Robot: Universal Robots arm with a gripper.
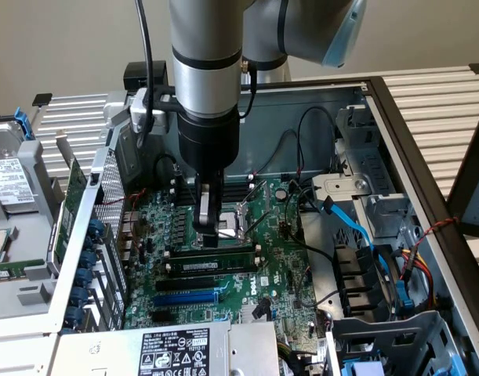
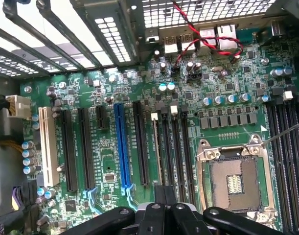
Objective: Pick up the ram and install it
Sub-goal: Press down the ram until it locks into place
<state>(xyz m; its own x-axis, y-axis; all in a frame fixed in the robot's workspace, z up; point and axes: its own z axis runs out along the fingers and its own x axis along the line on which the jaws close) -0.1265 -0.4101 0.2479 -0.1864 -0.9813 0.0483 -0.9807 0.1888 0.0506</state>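
One thin green ram [image 1: 214,266], slotted, gripper [image 1: 210,235] closed

Even, soft room light; bright glare thru vent grille [image 2: 56,44] in wrist view; gripper linkage blurred.

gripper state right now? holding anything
gripper: shut, fingertips just above the ram lying in a slot on the motherboard; whether it grips the ram cannot be told.
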